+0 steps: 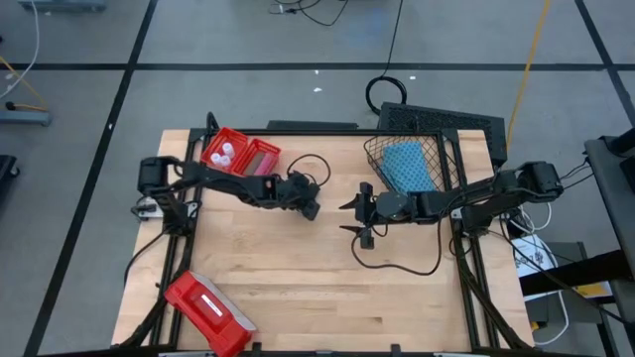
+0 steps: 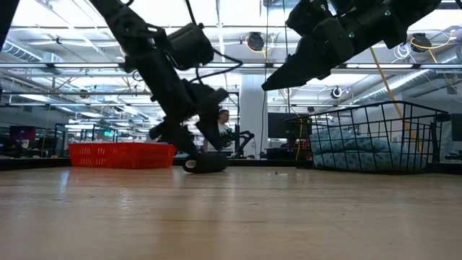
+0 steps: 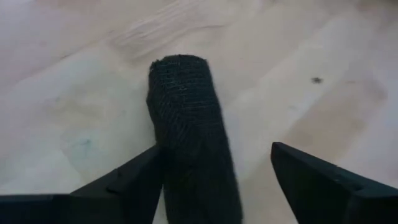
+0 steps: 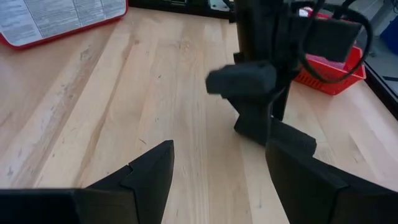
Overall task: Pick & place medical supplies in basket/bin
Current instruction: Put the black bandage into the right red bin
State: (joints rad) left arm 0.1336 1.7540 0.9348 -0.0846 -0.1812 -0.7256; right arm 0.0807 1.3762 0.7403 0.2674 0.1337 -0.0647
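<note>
Overhead, the left gripper point(image 1: 310, 201) sat low at mid-table, near the red bin point(image 1: 241, 152), while the right gripper point(image 1: 359, 211) waited beside the wire basket point(image 1: 415, 159) that held the blue pad point(image 1: 408, 167), fingers spread and empty. At table height, the black roll point(image 2: 205, 163) lay on the wood beneath the left fingers. Its wrist camera showed the roll between parted fingers, one touching it, the other clear. Judged step: grasping the roll; next, close squarely, then lift it binward.
</note>
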